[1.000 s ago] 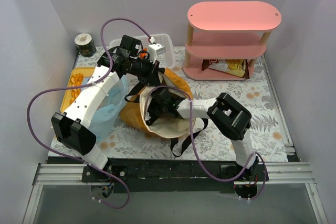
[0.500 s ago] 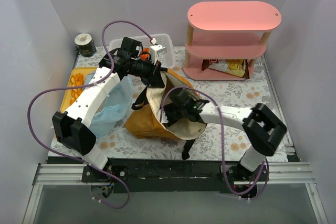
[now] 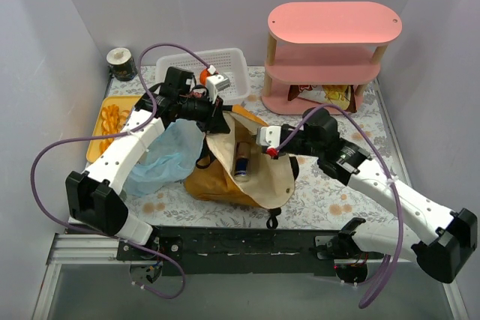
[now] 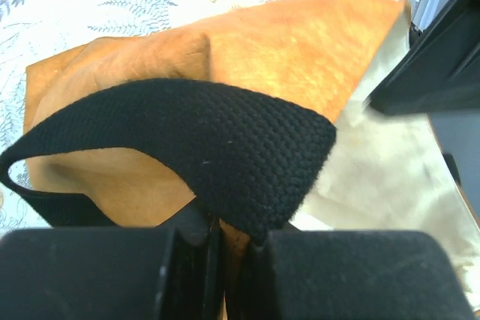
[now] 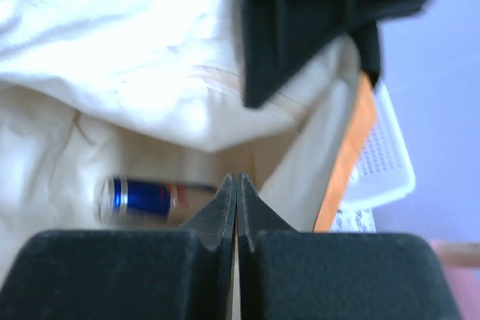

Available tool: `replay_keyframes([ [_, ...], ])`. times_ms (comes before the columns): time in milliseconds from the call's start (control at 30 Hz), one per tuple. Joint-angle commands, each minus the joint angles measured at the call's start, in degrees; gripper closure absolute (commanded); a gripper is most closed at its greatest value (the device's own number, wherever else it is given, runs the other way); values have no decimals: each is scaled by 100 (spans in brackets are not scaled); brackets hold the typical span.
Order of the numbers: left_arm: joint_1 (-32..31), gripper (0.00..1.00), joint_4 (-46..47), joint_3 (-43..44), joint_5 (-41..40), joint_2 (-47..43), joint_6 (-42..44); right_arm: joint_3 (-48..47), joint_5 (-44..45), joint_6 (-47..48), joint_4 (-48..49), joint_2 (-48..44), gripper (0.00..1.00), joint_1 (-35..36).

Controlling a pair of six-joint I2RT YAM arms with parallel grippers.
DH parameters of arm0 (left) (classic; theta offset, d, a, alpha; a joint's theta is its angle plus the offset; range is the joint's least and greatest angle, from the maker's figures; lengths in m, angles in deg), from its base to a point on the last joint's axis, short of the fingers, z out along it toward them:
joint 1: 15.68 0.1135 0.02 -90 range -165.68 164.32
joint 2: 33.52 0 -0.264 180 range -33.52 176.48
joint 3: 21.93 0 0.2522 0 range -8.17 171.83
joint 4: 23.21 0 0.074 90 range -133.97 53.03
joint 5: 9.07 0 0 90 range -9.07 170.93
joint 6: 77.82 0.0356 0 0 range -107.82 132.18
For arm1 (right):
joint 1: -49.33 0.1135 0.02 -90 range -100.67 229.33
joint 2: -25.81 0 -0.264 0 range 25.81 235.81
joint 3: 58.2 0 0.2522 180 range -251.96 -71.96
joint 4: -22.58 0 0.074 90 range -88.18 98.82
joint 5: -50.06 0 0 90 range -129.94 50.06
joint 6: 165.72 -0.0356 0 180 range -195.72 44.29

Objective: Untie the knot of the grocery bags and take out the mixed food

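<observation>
Your right arm has swung out from over the tote point(image 3: 214, 183) to its right side within the last second. The mouth, bunched up before, is now spread wide. That uncovers the drink can point(image 3: 241, 159), lying on its side on the lining, which wasn't visible a second ago.

Right gripper point(image 3: 265, 145): jaws pressed nearly together. The wrist view suggests nothing is pinched between them, with the can just beyond. Left gripper point(image 3: 220, 114): clamped on the black strap point(image 4: 225, 148) at the tote's far rim, about where it was, holding that side up.

The blue bag point(image 3: 166, 157) lies slack against the tote's left side, under your left arm. I can't tell if it's knotted.

The tote looks ready to unload and the can is reachable, and only the left gripper is busy holding the tote. The right one is free to grab the can.
</observation>
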State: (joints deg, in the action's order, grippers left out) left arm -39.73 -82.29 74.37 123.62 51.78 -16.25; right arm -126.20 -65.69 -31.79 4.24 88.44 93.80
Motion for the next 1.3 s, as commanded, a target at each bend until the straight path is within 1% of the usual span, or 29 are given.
replay_keyframes([
  [0,331,100,251,-273,195,-373,-110,-104,-201,-368,-543,-365,99,-149],
  [33,392,100,278,-291,212,-373,-137,-113,-315,-158,-666,-374,99,-149],
  [67,419,100,296,-317,282,-391,-154,-139,-655,-78,-684,-340,99,-149],
  [100,428,100,331,-361,326,-400,-207,-183,-772,-33,-676,-278,99,-149],
  [200,437,99,489,-537,572,-382,-312,-542,-1071,-199,-544,204,99,-140],
  [267,393,98,515,-748,556,-356,-514,-876,-1342,-400,-588,687,99,-61],
  [333,253,98,542,-1002,21,-417,-559,-1334,-1423,-507,-702,1152,91,174],
  [367,209,99,542,-1317,-224,-461,-515,-1439,-1301,-568,-807,1294,87,281],
  [400,173,100,585,-1528,-705,-592,-506,-1519,-1152,-630,-903,1426,83,395],
  [467,112,100,770,-2011,-1209,-742,-550,-1581,-784,-744,-1036,1743,83,659],
  [500,103,100,849,-2110,-1446,-899,-550,-1477,-668,-1006,-758,1752,86,712],
  [533,94,100,867,-2172,-1509,-988,-524,-1128,-519,-1121,-590,1692,86,825],
  [567,85,100,893,-2285,-1545,-1067,-506,-1002,-318,-1192,-501,1674,86,888],
  [633,94,100,981,-2365,-1572,-1303,-532,-791,-254,-1517,-343,1682,87,932],
  [700,94,100,1025,-2418,-1519,-1436,-541,-413,43,-2007,-114,1647,90,923],
  [800,85,100,1008,-2288,-1475,-1569,-472,35,606,-2361,264,1507,91,923],
  [900,33,100,929,-1927,-1142,-1578,-252,483,809,-2327,396,1095,92,915],
  [933,-2,100,911,-1561,-984,-1560,-190,641,861,-2248,396,876,92,915],
  [967,-46,100,911,-1348,-548,-1499,-138,773,958,-2213,396,787,92,915],
  [1000,-90,100,902,-1155,-343,-1429,-120,1062,959,-2169,396,716,92,871],
  [1033,-169,100,885,-735,-115,-1341,-137,1186,985,-2142,405,628,92,853],
  [1067,-205,100,850,-574,288,-1253,-163,1318,1072,-2116,692,610,91,827],
  [1100,-275,100,754,-442,361,-1052,-198,1572,1116,-2081,782,601,91,801],
  [1133,-293,100,683,-345,397,-981,-120,1670,1195,-2063,861,645,90,800],
  [1200,-293,100,421,-475,284,-866,73,1881,1502,-2247,1202,680,88,757],
  [1233,-293,100,262,-563,213,-857,283,2091,1582,-2361,1362,680,87,739],
  [1267,-293,100,139,-842,169,-848,737,2162,1704,-2458,1485,689,83,730],
])
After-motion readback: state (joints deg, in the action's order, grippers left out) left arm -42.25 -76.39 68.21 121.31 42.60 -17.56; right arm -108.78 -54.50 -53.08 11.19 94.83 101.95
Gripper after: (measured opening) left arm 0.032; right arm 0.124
